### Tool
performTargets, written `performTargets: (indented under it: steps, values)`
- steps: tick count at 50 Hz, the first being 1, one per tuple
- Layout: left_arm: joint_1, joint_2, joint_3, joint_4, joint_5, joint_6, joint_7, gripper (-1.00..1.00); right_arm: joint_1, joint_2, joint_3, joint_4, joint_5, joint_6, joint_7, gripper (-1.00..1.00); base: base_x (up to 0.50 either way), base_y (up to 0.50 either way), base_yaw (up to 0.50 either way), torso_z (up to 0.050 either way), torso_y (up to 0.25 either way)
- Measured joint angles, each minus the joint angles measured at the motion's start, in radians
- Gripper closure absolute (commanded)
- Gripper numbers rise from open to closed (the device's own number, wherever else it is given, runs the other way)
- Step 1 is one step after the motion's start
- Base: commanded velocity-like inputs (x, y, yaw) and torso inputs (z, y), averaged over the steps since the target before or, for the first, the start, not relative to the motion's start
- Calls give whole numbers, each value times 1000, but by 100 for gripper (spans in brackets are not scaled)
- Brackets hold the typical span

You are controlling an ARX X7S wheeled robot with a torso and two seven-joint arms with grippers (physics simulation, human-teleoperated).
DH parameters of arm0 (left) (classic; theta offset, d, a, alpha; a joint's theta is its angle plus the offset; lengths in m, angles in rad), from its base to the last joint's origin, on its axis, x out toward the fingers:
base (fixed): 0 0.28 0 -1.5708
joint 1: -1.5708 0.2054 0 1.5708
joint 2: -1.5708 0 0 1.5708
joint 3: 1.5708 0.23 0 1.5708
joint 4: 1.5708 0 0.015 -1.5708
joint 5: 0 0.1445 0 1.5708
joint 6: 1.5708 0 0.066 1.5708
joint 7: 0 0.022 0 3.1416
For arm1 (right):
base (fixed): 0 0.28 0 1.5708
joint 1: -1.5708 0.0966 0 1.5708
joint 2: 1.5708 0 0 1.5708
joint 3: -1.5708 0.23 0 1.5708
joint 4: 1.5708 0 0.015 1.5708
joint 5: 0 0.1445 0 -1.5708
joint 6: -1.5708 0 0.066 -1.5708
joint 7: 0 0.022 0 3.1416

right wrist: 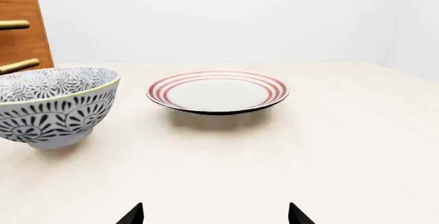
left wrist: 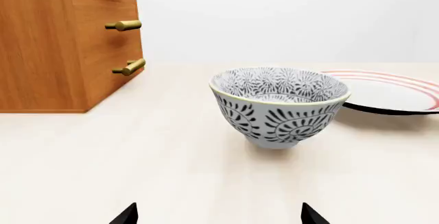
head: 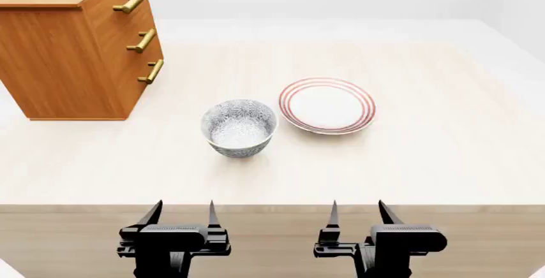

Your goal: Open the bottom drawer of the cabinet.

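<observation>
The orange-brown cabinet point(head: 68, 48) stands at the table's far left, its three drawer fronts facing right, all shut. The bottom drawer point(head: 140, 90) carries a gold bar handle point(head: 152, 71); in the left wrist view the cabinet point(left wrist: 48, 44) and that handle point(left wrist: 130, 67) show, and the handle's end shows in the right wrist view point(right wrist: 19, 66). My left gripper point(head: 181, 212) is open and empty at the table's near edge, far from the cabinet. My right gripper point(head: 358, 212) is open and empty beside it. Both also show in the wrist views point(left wrist: 219, 213) point(right wrist: 215, 213).
A patterned grey bowl point(head: 239, 127) stands mid-table ahead and to the right of my left gripper. A red-ringed white plate point(head: 327, 105) lies to its right. The table's near edge point(head: 272, 206) runs just ahead of both grippers.
</observation>
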Motion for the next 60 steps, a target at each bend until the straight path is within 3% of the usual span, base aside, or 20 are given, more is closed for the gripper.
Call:
performTargets:
  steps: [9, 23, 36, 48, 60]
  values:
    - [-3, -17, 18, -12, -13, 5, -23, -100, 0, 17, -19, 8, 13, 2, 25, -100, 0, 0, 0, 0, 0]
    - [-13, -46, 47, -34, -35, 13, -63, -100, 0, 46, -57, 12, 24, 6, 76, -100, 0, 474, 0, 0, 0]
    - [-25, -68, 65, -51, -55, 9, -90, -100, 10, 64, -83, 8, 39, 41, 107, -100, 0, 0, 0, 0, 0]
    - [-71, -98, 82, 238, -80, -282, -111, -100, 40, 110, -109, -356, 34, 356, 138, -100, 0, 0, 0, 0, 0]
    - [-77, -115, 101, 334, -108, -376, -109, -100, 36, 126, -103, -438, 75, 406, 136, -100, 371, 0, 0, 0, 0]
